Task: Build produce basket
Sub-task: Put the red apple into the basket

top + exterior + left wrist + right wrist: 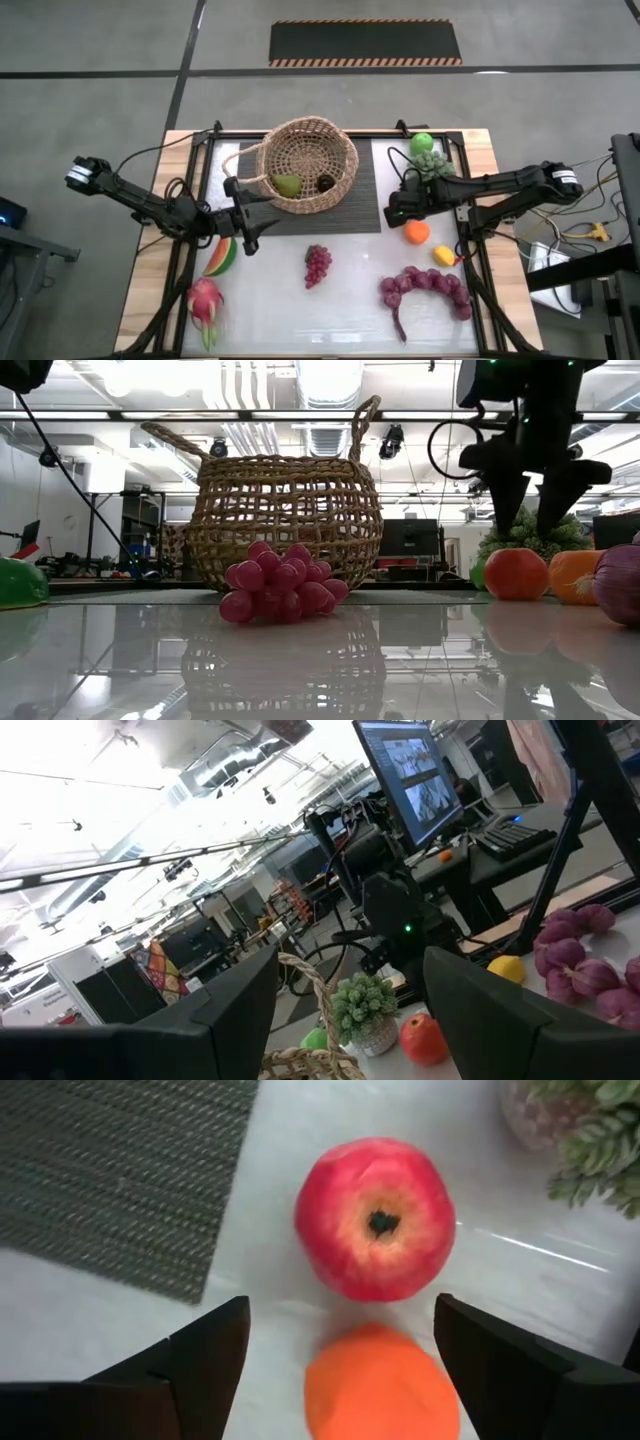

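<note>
The tan wicker basket [305, 165] stands on a dark mat and holds a green fruit [288, 185] and a dark round fruit [326, 183]. My right gripper [340, 1305] is open and points down above the red apple [375, 1215], its fingers apart from it in the low view [530, 495]. The orange [417, 232] lies just beside that apple. My left gripper [255, 213] is open and level, next to the basket's near left side. On the table lie a lemon [444, 255], a grape bunch, a string of red onions, a watermelon slice [222, 257], a dragon fruit [204, 300] and a green apple [422, 143].
A spiky leafy clump [432, 163] sits at the far right, close to the right arm and the green apple. The dark mat [360, 195] lies under the basket. The middle of the white table top [350, 250] is bare between the grapes and the mat.
</note>
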Controlling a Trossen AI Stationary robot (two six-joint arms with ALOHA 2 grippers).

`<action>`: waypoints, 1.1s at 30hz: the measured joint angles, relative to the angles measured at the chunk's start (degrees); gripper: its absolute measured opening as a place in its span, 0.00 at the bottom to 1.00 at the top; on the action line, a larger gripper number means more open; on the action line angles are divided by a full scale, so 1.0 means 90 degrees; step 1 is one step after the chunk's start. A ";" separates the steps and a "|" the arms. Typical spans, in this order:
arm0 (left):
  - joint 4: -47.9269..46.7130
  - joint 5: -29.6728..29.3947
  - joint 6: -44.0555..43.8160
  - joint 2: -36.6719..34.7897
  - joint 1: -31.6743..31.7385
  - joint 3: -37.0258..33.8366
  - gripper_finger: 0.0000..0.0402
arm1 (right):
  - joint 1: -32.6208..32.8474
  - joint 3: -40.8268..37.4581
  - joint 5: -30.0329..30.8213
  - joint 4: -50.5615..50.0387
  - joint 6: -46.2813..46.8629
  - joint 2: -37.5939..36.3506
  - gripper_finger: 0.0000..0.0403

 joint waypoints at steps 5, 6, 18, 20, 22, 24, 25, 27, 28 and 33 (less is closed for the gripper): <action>0.0000 -0.0002 -0.0002 0.0000 0.0000 0.0000 0.58 | -0.0093 0.0000 0.0240 -0.0004 -0.0079 0.0217 0.74; 0.0000 -0.0002 -0.0002 0.0000 0.0000 0.0000 0.58 | -0.0122 -0.0002 0.0299 -0.0009 -0.0111 0.0265 0.75; -0.0012 -0.0012 -0.0002 0.0000 0.0000 0.0000 0.58 | -0.0288 -0.0007 0.0433 0.0052 -0.0325 0.0873 0.76; -0.0012 -0.0014 -0.0002 0.0000 0.0000 0.0000 0.58 | -0.0292 -0.0007 0.0443 0.0113 -0.0324 0.1003 0.76; -0.0012 -0.0016 -0.0002 0.0000 0.0000 0.0000 0.58 | -0.0292 -0.0007 0.0460 0.0194 -0.0329 0.1132 0.76; -0.0013 -0.0019 -0.0002 -0.0001 0.0000 -0.0002 0.58 | -0.0290 -0.0007 0.0537 0.0276 -0.0347 0.1234 0.75; -0.0015 -0.0020 -0.0003 0.0000 0.0000 -0.0002 0.58 | -0.0289 -0.0007 0.0593 0.0290 -0.0358 0.1286 0.75; -0.0014 -0.0024 -0.0004 0.0000 0.0000 -0.0002 0.58 | -0.0289 -0.0007 0.0648 0.0317 -0.0378 0.1374 0.75; -0.0015 -0.0024 -0.0002 -0.0002 0.0000 -0.0005 0.58 | -0.0289 -0.0007 0.0706 0.0340 -0.0391 0.1401 0.75; -0.0015 -0.0026 -0.0004 -0.0002 0.0000 -0.0010 0.58 | -0.0289 -0.0005 0.0769 0.0435 -0.0452 0.1445 0.72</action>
